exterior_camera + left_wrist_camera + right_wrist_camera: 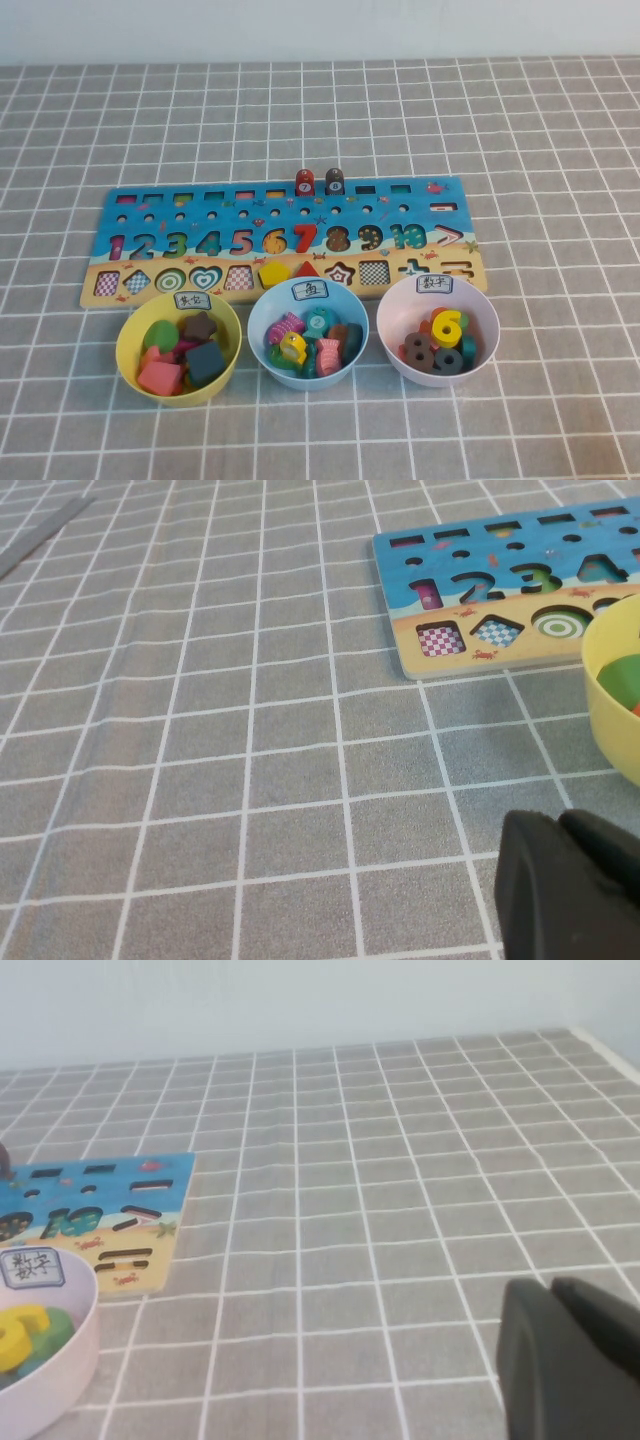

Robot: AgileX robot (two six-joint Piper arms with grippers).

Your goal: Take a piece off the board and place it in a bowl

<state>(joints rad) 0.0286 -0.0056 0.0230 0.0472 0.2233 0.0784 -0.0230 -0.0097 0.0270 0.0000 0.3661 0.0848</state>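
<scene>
I am holding both my arms back from the work, off to either side of the long rectangular wooden puzzle board (285, 240) with its blue top and sandy bottom strip, which is lying flat on the grey checked tablecloth (560, 150). My left gripper (565, 885) is hanging low over bare cloth, near the board's end with the printed 1, 2 and 3, and just beside the round yellow plastic bowl (178, 345); its two dark fingers are pressing together. My right gripper (570, 1355) is hovering over cloth on the opposite side, well apart from the board's far end, with its fingers pressed together on nothing. The small thick dark grey-brown wooden numeral 8 (417, 351) is lying inside the pale pink round plastic bowl (438, 330) with the white label on its rim, beside a yellow numeral 6 (446, 325) and other coloured numerals. That bowl is sitting just in front of the board's right part. Between it and the yellow bowl the light blue round bowl (307, 337) is standing, filled with mixed pieces. On the board, a red numeral 7 (305, 237) is resting in the number row, and two small pegs (319, 183) are standing upright along the back edge.
</scene>
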